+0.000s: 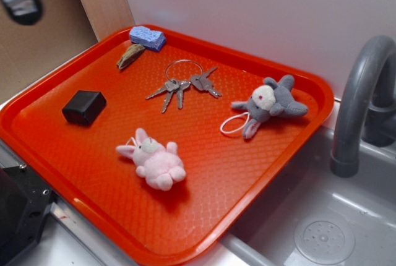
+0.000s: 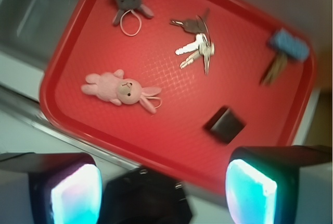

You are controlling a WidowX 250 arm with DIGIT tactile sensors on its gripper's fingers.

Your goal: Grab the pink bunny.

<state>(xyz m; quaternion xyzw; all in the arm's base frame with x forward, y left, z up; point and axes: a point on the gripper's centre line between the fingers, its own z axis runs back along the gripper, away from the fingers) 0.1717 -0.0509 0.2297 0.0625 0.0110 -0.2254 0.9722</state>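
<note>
Gripper (image 2: 164,182), jaws wide and empty, held high above the red tray (image 1: 260,173), apparently so the pink bunny (image 1: 154,159), lying flat, remains in view.

Tray (image 1: 260,173): orange-red plastic, glossy, embossed diamond texture. Pink bunny (image 1: 156,161): fluffy plush cloth, matt. Grey plush animal (image 1: 272,102): same soft pile. Keys (image 1: 180,86): bare metal, dull shine. Sponge (image 1: 147,37): blue, porous. Black block (image 1: 84,106): smooth, matt. Faucet (image 1: 362,99): grey plastic, satin. Sink (image 1: 346,216): grey, smooth.
</note>
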